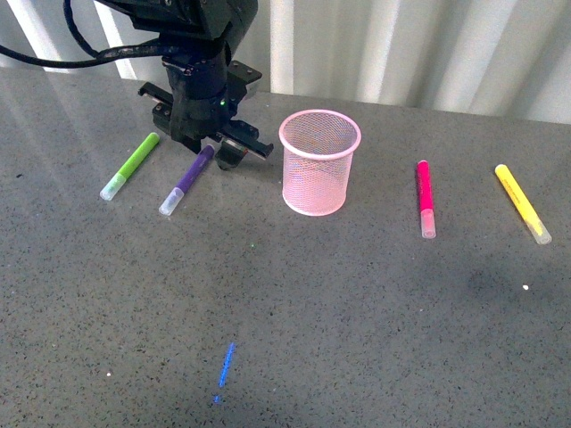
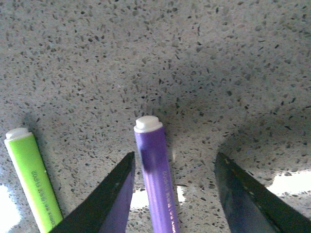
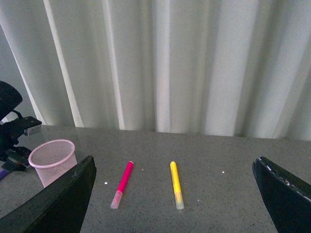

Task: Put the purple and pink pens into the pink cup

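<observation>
Soft daylight, faint shadows, glare on table (image 1: 357, 312)

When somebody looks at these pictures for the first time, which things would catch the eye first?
The pink mesh cup stands upright in the middle of the grey table. Just left of it, the left gripper is low over the purple pen, open jaws on either side of the barrel. The pink pen and a yellow marker lie right of the cup, a lime-green marker far left.

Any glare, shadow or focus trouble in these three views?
Front view: pale streaks on the curtain behind the grey speckled table at far left, otherwise sharp. Left wrist view: the left gripper shadows the purple-barrelled marker pen, yet crisp. Right wrist view: bright white curtain leaves the right gripper a dark silhouette.
</observation>
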{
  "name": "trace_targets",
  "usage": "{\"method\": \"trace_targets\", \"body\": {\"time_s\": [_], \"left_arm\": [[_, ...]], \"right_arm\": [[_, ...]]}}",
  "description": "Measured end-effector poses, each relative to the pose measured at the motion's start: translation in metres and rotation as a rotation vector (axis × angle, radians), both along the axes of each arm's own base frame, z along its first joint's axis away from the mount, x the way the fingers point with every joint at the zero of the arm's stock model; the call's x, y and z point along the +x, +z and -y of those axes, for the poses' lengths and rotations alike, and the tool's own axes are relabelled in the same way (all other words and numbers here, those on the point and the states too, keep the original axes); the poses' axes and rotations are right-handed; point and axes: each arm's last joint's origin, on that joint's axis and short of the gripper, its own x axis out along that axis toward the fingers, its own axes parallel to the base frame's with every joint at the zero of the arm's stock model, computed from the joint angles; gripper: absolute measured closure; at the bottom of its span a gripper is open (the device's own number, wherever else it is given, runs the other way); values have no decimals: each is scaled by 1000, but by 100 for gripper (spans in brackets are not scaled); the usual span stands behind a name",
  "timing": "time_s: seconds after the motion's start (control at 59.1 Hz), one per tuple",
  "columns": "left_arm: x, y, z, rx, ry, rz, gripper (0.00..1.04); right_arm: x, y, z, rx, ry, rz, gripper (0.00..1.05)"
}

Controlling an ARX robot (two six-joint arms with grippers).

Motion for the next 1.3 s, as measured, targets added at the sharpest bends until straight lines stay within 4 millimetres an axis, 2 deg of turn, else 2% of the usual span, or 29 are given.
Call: {"method": "trace_targets", "body": {"time_s": [0.152, 0.237, 0.609, 0.745, 0.829, 0.931, 1.083, 1.218, 1.303], "left_arm": [[1, -3, 3, -9, 8, -4, 85], [1, -3, 3, -8, 14, 3, 92], [3, -2, 8, -93, 56, 40, 93], [8, 3, 7, -121, 61, 124, 93], [14, 12, 5, -139, 68, 201, 93], [23, 40, -4, -137, 78, 330, 93], [30, 99, -26, -149, 88, 514, 94], [19, 161, -51, -236, 82, 639, 94], [5, 182, -57, -324, 59, 691, 94]], "right_arm": [[0, 0, 0, 0, 0, 0, 7], [0, 0, 0, 0, 0, 0, 7], [0, 0, 0, 0, 0, 0, 7], [0, 0, 0, 0, 0, 0, 7], [0, 0, 0, 0, 0, 0, 7], [0, 0, 0, 0, 0, 0, 7], [0, 0, 0, 0, 0, 0, 7], [0, 0, 0, 0, 0, 0, 7], [0, 0, 0, 0, 0, 0, 7]]}}
